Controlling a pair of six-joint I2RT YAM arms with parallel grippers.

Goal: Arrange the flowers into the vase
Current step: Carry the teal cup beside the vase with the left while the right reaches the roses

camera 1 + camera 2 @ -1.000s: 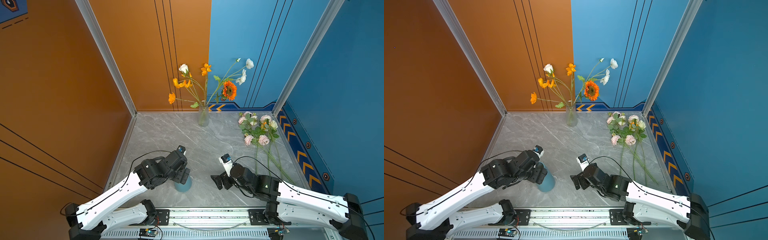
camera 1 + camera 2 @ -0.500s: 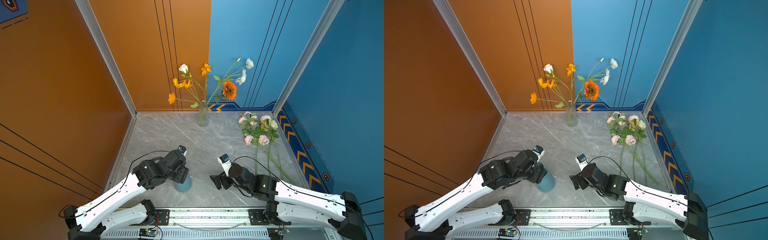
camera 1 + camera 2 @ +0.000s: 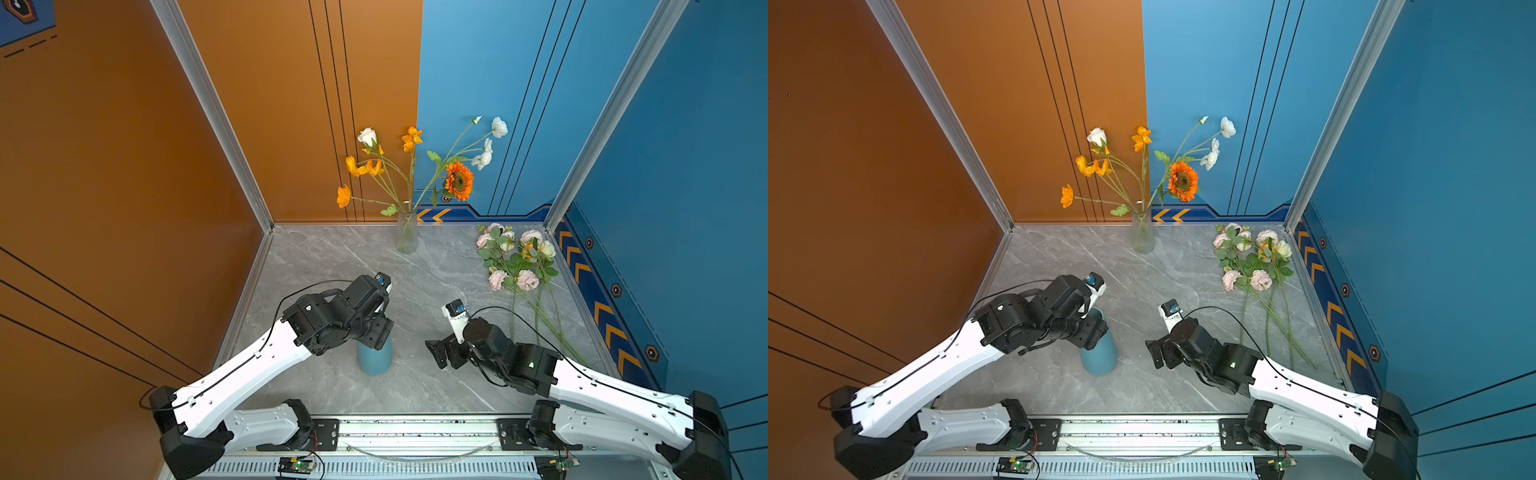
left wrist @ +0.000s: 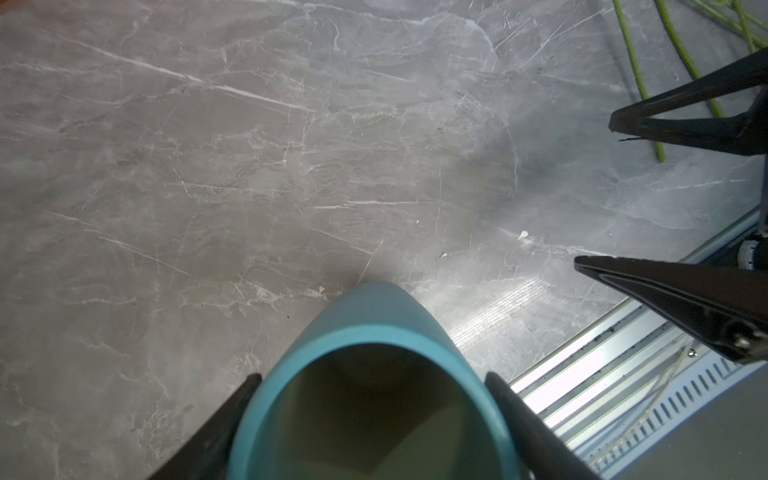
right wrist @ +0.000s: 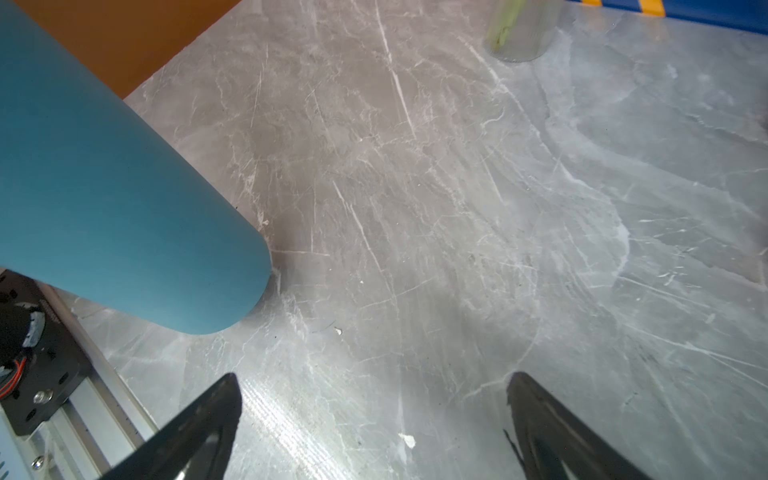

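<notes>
- The left gripper (image 4: 370, 386) is clamped on the blue vase (image 3: 374, 359). One finger presses each side of the outer wall just below the rim. The vase is held upright off the table near the front, and its inside looks empty from the left wrist view.
- The right gripper (image 5: 374, 378) hangs well above bare table beside the blue vase. Its fingers are spread wide and hold nothing.
- The loose flowers (image 3: 515, 266) lie in a bundle on the table's right side, well apart from both grippers. The pink and cream blooms point towards the back wall, and the stems (image 3: 540, 316) trail towards the front.
- Other blooms, the sunflower (image 3: 458, 181) among them, already stand in a glass vase (image 3: 406, 232) at the back.
- I reckon the loose flowers weigh next to nothing. The stems look thin and springy, so a long one would probably droop and swing at the bloom end.
- The sensible hold is on bare stem, below the leaves and around mid-length. The petals would crush in a grip.
- The stems cross one another, so lifting one may drag its neighbours along.
- The blue vase looks smooth and top-heavy under a grip that high, and a sideways nudge from a stem could tip it if the grip slackens.
</notes>
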